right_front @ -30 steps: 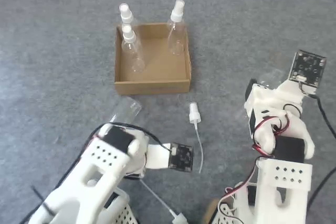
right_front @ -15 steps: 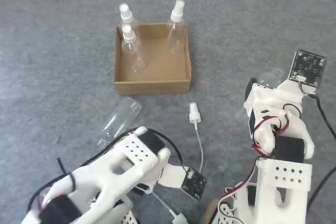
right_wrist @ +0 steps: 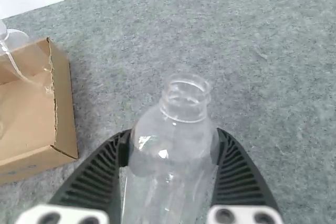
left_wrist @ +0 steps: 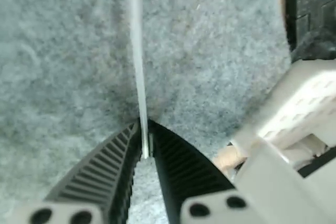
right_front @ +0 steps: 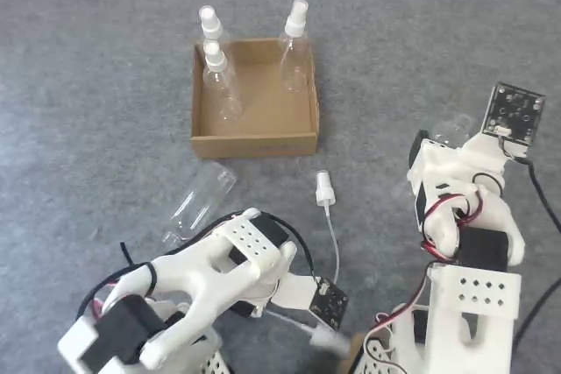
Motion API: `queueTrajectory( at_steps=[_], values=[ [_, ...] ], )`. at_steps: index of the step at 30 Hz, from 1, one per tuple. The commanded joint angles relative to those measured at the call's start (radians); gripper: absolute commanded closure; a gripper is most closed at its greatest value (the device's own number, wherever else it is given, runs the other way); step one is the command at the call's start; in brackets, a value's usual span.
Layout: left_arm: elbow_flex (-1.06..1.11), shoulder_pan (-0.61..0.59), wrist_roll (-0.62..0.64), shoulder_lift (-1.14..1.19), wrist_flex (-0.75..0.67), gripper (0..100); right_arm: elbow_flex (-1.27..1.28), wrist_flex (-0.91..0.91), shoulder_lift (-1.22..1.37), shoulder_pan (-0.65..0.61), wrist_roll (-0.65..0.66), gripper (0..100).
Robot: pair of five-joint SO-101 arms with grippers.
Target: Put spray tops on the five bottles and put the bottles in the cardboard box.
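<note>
Three clear plastic bottles with white spray tops (right_front: 219,76) stood in or just behind the brown cardboard box (right_front: 254,144). Before it lay an uncapped clear bottle (right_front: 198,201) and a loose white spray top (right_front: 324,188). The left gripper (left_wrist: 143,129) pinched another top's thin tube (left_wrist: 137,66); the right gripper (right_wrist: 173,139) clamped an open-necked bottle (right_wrist: 178,121). Two bottles apparently remained to cap and box.

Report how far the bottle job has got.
Done: three capped bottles stand at the box, at least two inside it. In hand: the right hand holds an open bottle; the left hand pinches a spray top by its tube. To do: cap that bottle, cap the other open bottle lying on the carpet with the loose top, and box both.
</note>
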Motion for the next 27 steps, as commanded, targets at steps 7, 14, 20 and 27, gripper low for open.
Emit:
queueTrajectory(
  at_steps=[7, 14, 20, 27],
  values=[
    [-0.091, -0.084, 0.074, -0.002, 0.031, 99, -0.015, -0.024, -0.027, 0.010, -0.005, 92.3],
    [-0.157, -0.184, 0.074, -0.002, 0.121, 99, -0.015, -0.024, -0.027, 0.008, -0.005, 92.2],
    [-0.191, -0.336, 0.075, -0.002, 0.129, 99, -0.015, -0.024, -0.027, 0.008, -0.005, 92.1],
    [-0.197, -0.580, 0.051, -0.003, 0.127, 99, -0.015, -0.024, -0.027, 0.008, -0.005, 92.1]
  ],
)
